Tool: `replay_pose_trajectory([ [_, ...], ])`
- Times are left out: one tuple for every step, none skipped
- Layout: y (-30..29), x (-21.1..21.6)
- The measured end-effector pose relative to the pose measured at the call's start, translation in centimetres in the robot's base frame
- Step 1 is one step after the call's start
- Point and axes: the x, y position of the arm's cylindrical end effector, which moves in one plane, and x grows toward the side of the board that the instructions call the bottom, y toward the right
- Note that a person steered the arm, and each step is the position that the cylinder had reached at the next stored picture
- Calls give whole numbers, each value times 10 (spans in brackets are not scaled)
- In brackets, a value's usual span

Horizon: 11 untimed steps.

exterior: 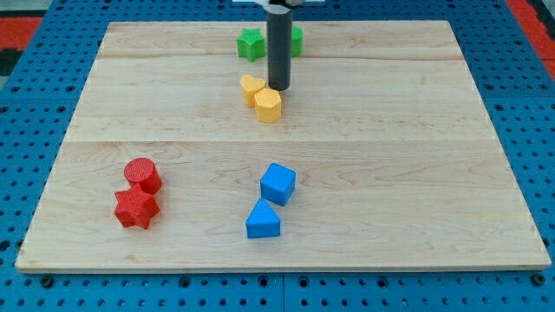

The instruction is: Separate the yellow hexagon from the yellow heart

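The yellow hexagon [270, 106] and the yellow heart [251, 87] lie touching each other in the upper middle of the wooden board [416, 156]. The heart is up and to the left of the hexagon. My tip [278, 87] stands just above the hexagon and right beside the heart's right side, close to or touching both. The dark rod rises from there to the view's top and hides part of the green blocks behind it.
Two green blocks [251, 43] [297, 40] sit at the board's top, either side of the rod. A red cylinder [142, 175] and a red star [135, 208] lie at lower left. A blue cube [277, 184] and a blue triangle [263, 220] lie at lower middle.
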Motion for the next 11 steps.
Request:
replay_pose_trajectory([
  [-1, 26],
  [-2, 29],
  [-2, 22],
  [-3, 17],
  [-9, 27],
  [-17, 63],
  [-1, 78],
  [-1, 98],
  [4, 98],
  [57, 46],
  [42, -19],
])
